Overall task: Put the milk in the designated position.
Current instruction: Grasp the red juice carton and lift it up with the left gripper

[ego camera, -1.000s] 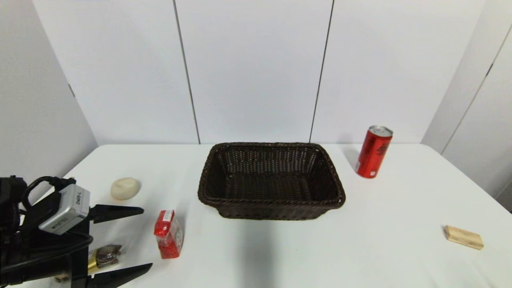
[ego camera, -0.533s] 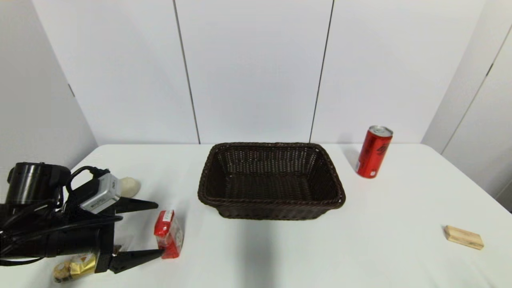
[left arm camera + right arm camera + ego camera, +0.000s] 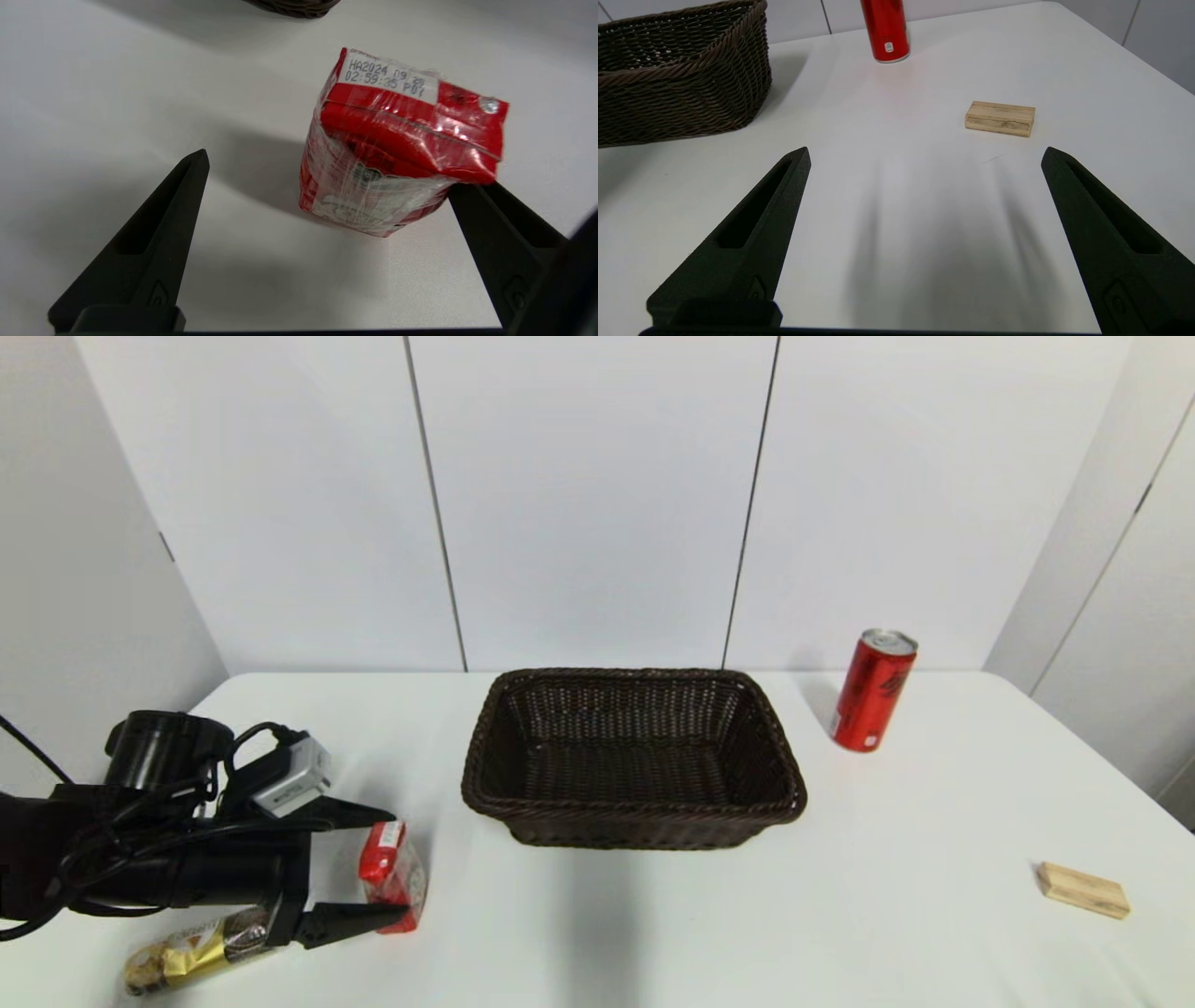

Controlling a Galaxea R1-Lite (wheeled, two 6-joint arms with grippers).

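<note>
Looking at the milk (image 3: 393, 877) first: it's standing upright on the white surface (image 3: 653, 915), near the front-left, a bit in front of and to the left of the wicker basket (image 3: 631, 761). It's a small red carton in shiny clear wrap, with a white date label on the top edge, and the wrap looks a bit crinkled and loose.

The left tool (image 3: 378, 873) is spread wide with the carton sitting between its fingers. From the left wrist view, one finger looks like it's right up against the carton's side, or just about, while the other is well clear of it. So I'd call this the grab step, not closed yet, nothing lifted.

Next move, I reckon: squeeze in evenly so the carton doesn't get shoved sideways or tipped by that one near finger, then lift and carry it to a bare spot on the surface. That slick wrap could slip, so a firm pinch low on the body seems wise.

Just in front of the tool's arm lies a gold chocolate pack (image 3: 191, 952). Further out there's a red can (image 3: 872, 691) and a wooden block (image 3: 1081, 889). The right tool (image 3: 924, 196) is parked near the front right, fingers spread, holding nothing.
</note>
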